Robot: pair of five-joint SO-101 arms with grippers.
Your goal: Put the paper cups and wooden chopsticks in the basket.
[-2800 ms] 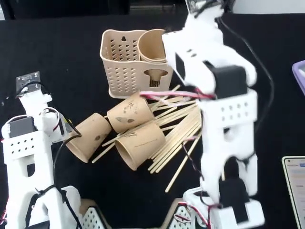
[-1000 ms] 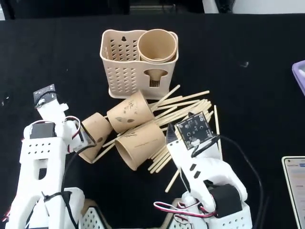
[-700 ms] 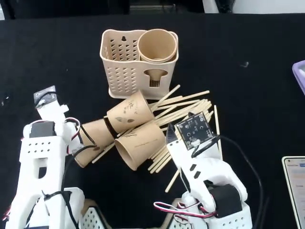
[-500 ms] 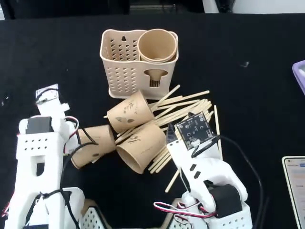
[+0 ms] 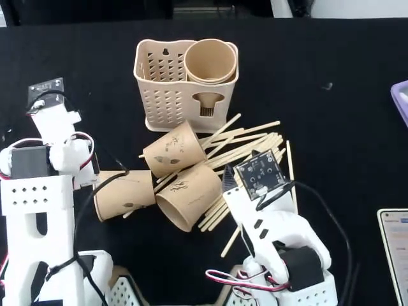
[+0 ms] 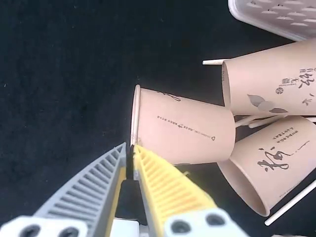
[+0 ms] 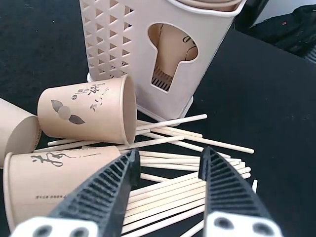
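Observation:
My left gripper [image 6: 131, 157] is shut above the rim of a brown paper cup [image 6: 182, 131] lying on its side; from above that gripper [image 5: 97, 185] and cup [image 5: 125, 194] are at the left. Two more paper cups [image 5: 173, 150] [image 5: 189, 195] lie beside it on a spread of wooden chopsticks [image 5: 248, 150]. The beige basket [image 5: 166, 99] stands behind with a stack of cups [image 5: 210, 60] in its right compartment. My right gripper [image 7: 170, 154] is open above the chopsticks [image 7: 187, 173], facing the basket [image 7: 108, 34] and a lying cup [image 7: 89, 116].
Everything lies on a black cloth. A phone [image 5: 395, 248] lies at the right edge and a purple object [image 5: 401, 95] shows above it. The right arm's base [image 5: 280, 255] stands at the front, right of the cups.
My right arm pulled back from the basket and has since stayed still. My left gripper turned the leftmost cup so its opening faces left, then shut above its rim.

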